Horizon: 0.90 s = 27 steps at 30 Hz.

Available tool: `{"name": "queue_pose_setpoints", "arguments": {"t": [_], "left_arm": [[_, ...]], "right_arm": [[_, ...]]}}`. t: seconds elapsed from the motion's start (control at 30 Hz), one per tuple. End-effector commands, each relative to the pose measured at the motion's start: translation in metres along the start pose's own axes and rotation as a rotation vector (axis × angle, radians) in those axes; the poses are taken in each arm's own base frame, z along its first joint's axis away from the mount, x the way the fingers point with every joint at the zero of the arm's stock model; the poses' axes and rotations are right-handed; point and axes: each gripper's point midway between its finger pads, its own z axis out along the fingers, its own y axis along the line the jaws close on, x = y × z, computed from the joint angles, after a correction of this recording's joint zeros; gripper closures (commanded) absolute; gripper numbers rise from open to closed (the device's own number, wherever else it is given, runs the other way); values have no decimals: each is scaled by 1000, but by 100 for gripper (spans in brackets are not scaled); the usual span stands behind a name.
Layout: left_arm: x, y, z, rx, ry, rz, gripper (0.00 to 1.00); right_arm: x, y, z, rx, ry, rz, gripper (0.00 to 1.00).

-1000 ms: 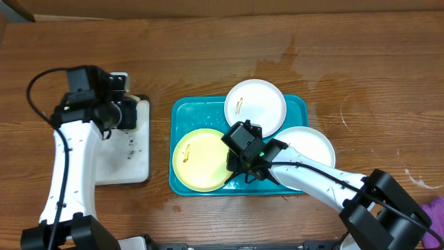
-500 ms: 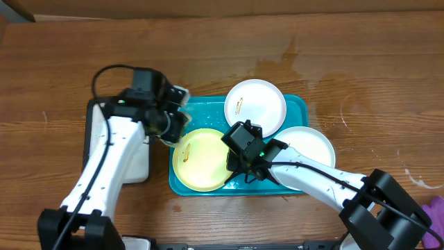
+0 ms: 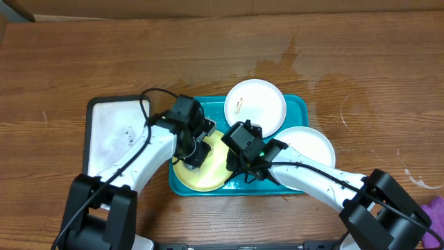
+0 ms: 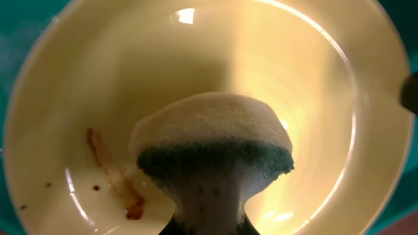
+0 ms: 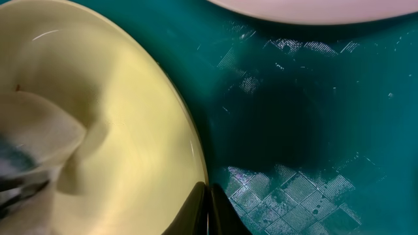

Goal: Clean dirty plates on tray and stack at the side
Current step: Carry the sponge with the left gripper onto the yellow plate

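Since half a second ago my left arm has swung right and nearer, off the far left corner of the teal tray (image 3: 297,104) and in over the yellow-green plate (image 3: 202,178); my right arm has not shifted. My left gripper (image 3: 196,154) now hangs above the middle of that plate, its fingers clamped on the stem of a sponge (image 4: 212,140), pale foam with a dark green band. Only dark slivers of those fingers show at the bottom edge of the left wrist view. Whether the sponge touches the plate I cannot tell. A reddish-brown smear (image 4: 124,190) runs across the plate's floor to the left of the sponge.

My right gripper (image 3: 234,169) has its fingers pressed together on the right rim of the yellow-green plate, pinching it. That plate lies in the near left part of the teal tray. The far white plate (image 3: 254,104) sits at the tray's far side with a small orange mark on its left. The right white plate (image 3: 311,146) lies over the tray's near right corner, partly past the rim. On the wooden table (image 3: 139,55), left of the teal tray, rests a white tray (image 3: 114,135) with a black rim.
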Motion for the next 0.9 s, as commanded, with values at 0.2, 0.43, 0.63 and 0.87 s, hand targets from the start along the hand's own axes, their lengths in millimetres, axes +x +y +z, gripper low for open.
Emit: {"name": "queue_pose_setpoints", "arguments": {"t": [0.2,0.43,0.63,0.87], "left_arm": [[23,19,24,-125,34,-49,96],[23,33,22,-205,30,-59,96],[24,33,28,-206,16,-68,96],[32,38,35,-231,18,-67,79]], "right_arm": [[-3,5,-1,-7,0,6,96],[-2,4,-1,-4,1,6,96],[0,1,1,3,7,28,96],[0,2,1,-1,9,28,95]]}}
